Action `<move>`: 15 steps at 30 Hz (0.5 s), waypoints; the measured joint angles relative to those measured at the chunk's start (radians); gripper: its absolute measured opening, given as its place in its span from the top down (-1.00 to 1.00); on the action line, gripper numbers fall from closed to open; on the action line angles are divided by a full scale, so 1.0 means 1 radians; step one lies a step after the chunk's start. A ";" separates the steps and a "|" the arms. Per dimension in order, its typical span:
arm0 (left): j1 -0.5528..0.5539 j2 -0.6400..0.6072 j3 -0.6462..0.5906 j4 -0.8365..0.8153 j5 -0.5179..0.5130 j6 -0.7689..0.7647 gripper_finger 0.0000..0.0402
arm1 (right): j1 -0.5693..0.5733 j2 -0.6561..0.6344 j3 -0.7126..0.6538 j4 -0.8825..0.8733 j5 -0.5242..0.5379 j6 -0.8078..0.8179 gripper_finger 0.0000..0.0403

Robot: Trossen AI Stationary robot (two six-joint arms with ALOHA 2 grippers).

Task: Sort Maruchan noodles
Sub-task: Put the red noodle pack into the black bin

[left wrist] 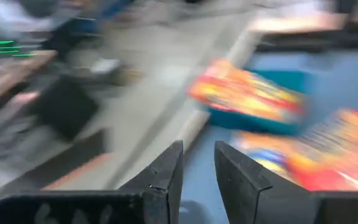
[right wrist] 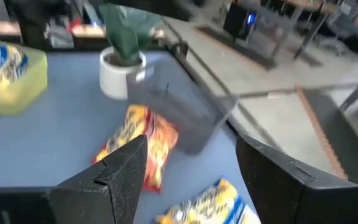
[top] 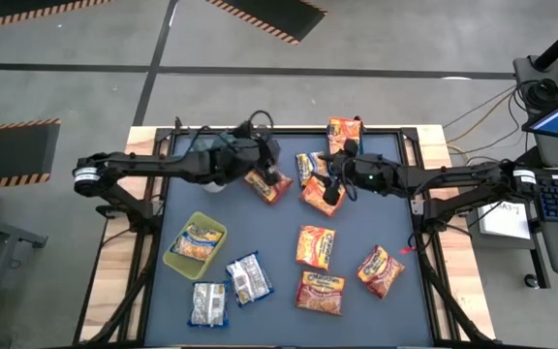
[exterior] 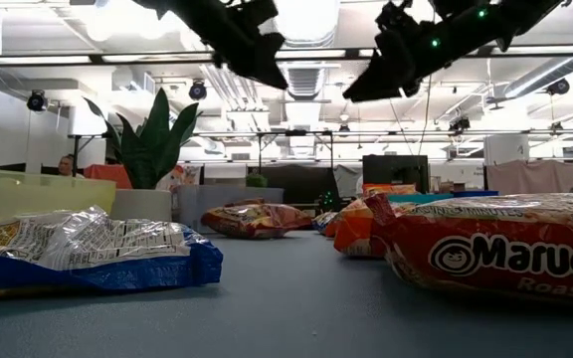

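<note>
Orange noodle packets (top: 317, 246) dot the blue table (top: 279, 291). At upper centre, one packet (top: 268, 185) lies just below the left gripper (top: 277, 177), jaws narrowly parted and empty; the right gripper (top: 332, 190), jaws wide, hovers over another packet (top: 313, 198).

A dark blue-grey table (top: 279, 281) carries scattered noodle packets (top: 316, 246), a yellow-green bin (top: 174, 258) and a potted plant (right wrist: 122, 59).

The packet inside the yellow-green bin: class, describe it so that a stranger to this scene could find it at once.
On the dark table mat, find the yellow-green bin on the left arm's side. The noodle packet lying in it is yellow and blue. All but one of the other packets lie loose on the mat; the two silvery packets lie just beside the bin.
</note>
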 joint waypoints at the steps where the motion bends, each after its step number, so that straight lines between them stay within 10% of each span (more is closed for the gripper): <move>1: -0.001 0.000 0.008 -0.054 0.076 0.000 0.63 | 0.000 0.002 0.000 -0.022 -0.001 0.013 -0.16; 6: -0.020 0.000 0.015 -0.283 0.376 -0.011 0.63 | -0.023 0.059 0.000 -0.054 -0.042 0.160 -0.13; 15: -0.041 0.008 -0.134 -0.322 0.343 -0.153 0.62 | -0.149 0.282 0.142 -0.046 -0.336 0.352 -0.09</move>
